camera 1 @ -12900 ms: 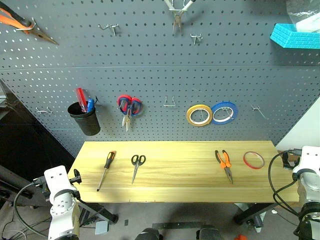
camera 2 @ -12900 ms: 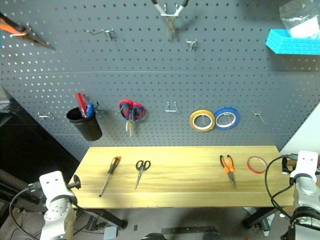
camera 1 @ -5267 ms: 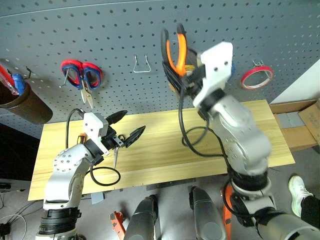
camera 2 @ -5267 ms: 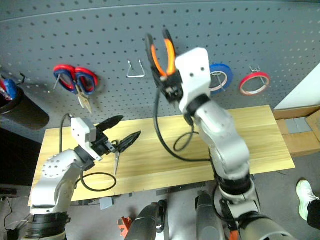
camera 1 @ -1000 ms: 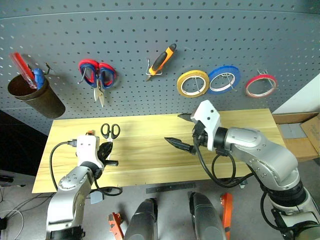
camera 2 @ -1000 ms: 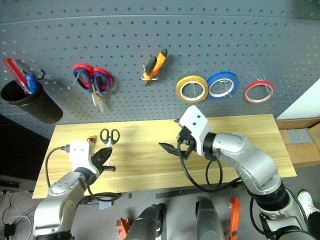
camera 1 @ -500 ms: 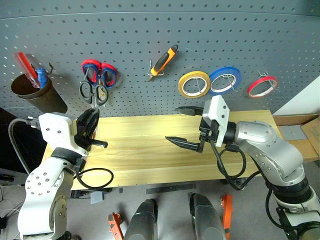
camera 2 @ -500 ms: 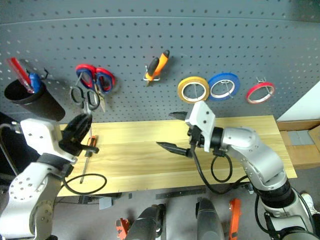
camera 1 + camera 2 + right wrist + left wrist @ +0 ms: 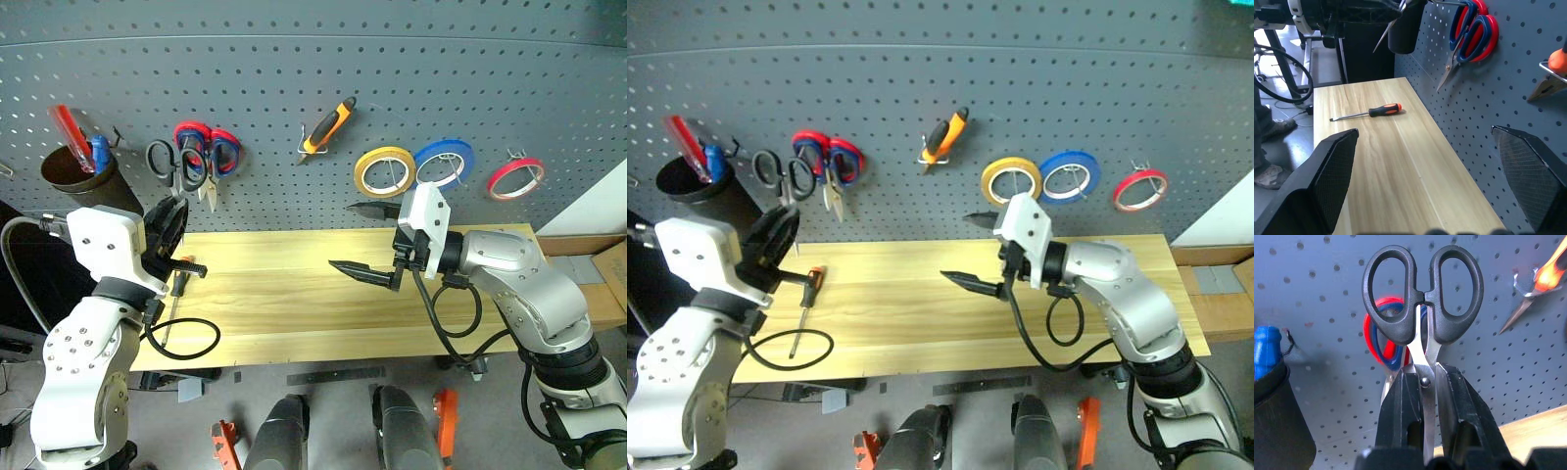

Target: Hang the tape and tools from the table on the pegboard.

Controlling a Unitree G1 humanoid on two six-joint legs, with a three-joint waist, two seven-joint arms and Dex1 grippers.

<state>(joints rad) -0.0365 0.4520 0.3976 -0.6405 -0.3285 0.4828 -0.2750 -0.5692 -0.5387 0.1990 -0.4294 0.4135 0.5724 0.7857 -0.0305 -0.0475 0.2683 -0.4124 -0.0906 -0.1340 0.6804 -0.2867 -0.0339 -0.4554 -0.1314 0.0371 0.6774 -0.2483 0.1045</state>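
My left gripper point(image 9: 1425, 382) is shut on the blades of the small black-handled scissors point(image 9: 1449, 330). It holds them upright against the pegboard point(image 9: 294, 59), just left of the red-and-blue scissors point(image 9: 217, 155). The black handles point(image 9: 176, 162) stand above the left gripper point(image 9: 174, 211). The screwdriver point(image 9: 808, 292) lies on the table point(image 9: 294, 313) at its left end, also seen as the screwdriver point(image 9: 1371, 111). The orange-handled pliers point(image 9: 328, 122) and the red tape point(image 9: 516, 178) hang on the board. My right gripper point(image 9: 361, 240) hovers open over the table's middle, holding nothing.
A yellow roll point(image 9: 385, 171) and a blue roll point(image 9: 441, 164) hang between the pliers and the red tape. A dark cup point(image 9: 78, 174) with pens hangs at the far left. A black cable point(image 9: 186, 338) loops over the table's front left.
My left gripper has risen from the table to the pegboard with the black scissors in it, most of the way in the first half second. The right gripper stays open, almost still.
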